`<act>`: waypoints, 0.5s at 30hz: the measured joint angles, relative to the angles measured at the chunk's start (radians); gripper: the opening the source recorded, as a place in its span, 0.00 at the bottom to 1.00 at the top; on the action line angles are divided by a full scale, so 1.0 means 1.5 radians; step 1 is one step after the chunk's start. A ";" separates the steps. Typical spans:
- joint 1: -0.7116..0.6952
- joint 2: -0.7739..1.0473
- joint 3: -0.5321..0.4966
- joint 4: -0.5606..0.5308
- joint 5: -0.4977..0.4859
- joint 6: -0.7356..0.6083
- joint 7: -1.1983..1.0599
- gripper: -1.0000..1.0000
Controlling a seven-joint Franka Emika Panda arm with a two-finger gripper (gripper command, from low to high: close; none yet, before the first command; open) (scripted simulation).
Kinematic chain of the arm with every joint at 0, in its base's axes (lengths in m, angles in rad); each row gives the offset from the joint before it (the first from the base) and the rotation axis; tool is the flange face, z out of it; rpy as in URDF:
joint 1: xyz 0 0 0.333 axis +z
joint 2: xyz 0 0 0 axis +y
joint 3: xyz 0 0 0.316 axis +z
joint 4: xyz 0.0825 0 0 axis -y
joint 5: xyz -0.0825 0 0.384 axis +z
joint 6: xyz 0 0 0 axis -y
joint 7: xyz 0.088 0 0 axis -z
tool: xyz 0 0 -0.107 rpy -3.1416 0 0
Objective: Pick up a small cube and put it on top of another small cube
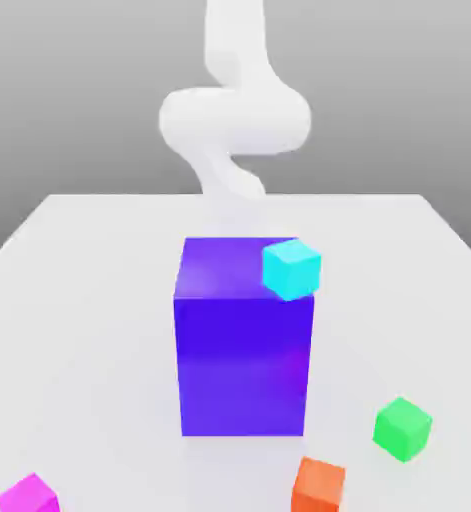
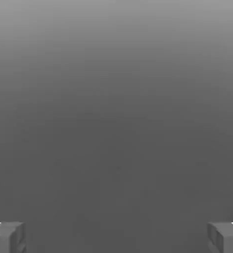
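White tabletop (image 1: 99,300) carries a big blue-purple block (image 1: 242,370) at centre, with a cyan cube (image 1: 292,268) at its upper corner toward the exterior view's right. Small magenta-pink cube (image 1: 27,495) sits at the near edge on the exterior view's left, well apart from the orange cube (image 1: 319,487) and green cube (image 1: 402,428). Gripper (image 2: 116,237) fingers (image 2: 7,236) spread wide, holding nothing.

Smooth white rounded arm (image 1: 235,115); grey blocky fingertips (image 2: 7,237).
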 joint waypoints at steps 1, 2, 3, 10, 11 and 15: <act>-0.005 0.026 -0.004 0.002 0.001 0.007 0.005 0.50; -0.010 0.051 -0.007 0.005 0.001 0.013 0.010 0.50; -0.015 0.076 -0.011 0.007 0.002 0.019 0.015 0.50; -0.045 0.246 -0.039 0.021 0.010 0.062 0.047 0.50; -0.049 0.270 -0.043 0.024 0.012 0.069 0.051 0.50; -0.064 0.366 -0.061 0.032 0.022 0.093 0.065 0.50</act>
